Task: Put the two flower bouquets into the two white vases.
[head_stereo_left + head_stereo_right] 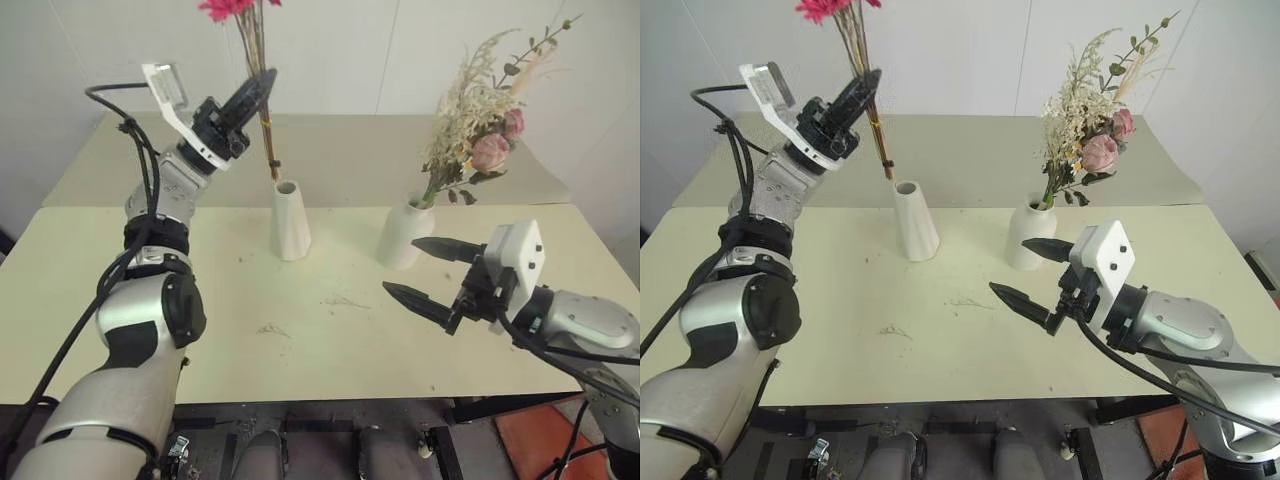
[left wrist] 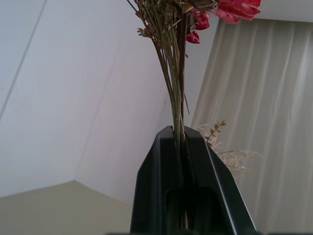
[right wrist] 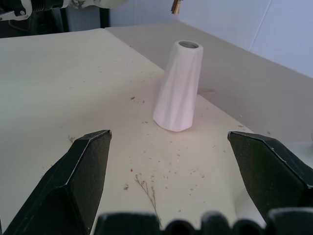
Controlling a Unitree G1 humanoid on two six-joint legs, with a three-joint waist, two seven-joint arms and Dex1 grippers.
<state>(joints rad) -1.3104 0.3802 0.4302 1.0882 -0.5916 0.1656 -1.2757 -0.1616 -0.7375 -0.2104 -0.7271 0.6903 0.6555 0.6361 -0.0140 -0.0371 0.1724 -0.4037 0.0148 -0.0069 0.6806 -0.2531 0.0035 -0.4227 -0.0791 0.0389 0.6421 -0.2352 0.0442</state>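
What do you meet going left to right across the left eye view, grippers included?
Left gripper shut on the small pink bouquet → slim cone vase → rounded vase holding the larger bouquet → open right gripper.

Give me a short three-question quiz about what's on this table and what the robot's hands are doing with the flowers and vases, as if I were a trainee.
1. True or false: the slim cone vase already holds flowers.
2. Which gripper holds the pink-flower bunch?
A) the left gripper
B) the right gripper
C) neither
3. Fill in: the larger bouquet stands in the ______ vase.

Key
1. False: its mouth is empty, and the bunch's stem ends hang just above it.
2. A: the left gripper is shut on the stems, raised above the table; the right gripper is open and empty.
3. Rounded.
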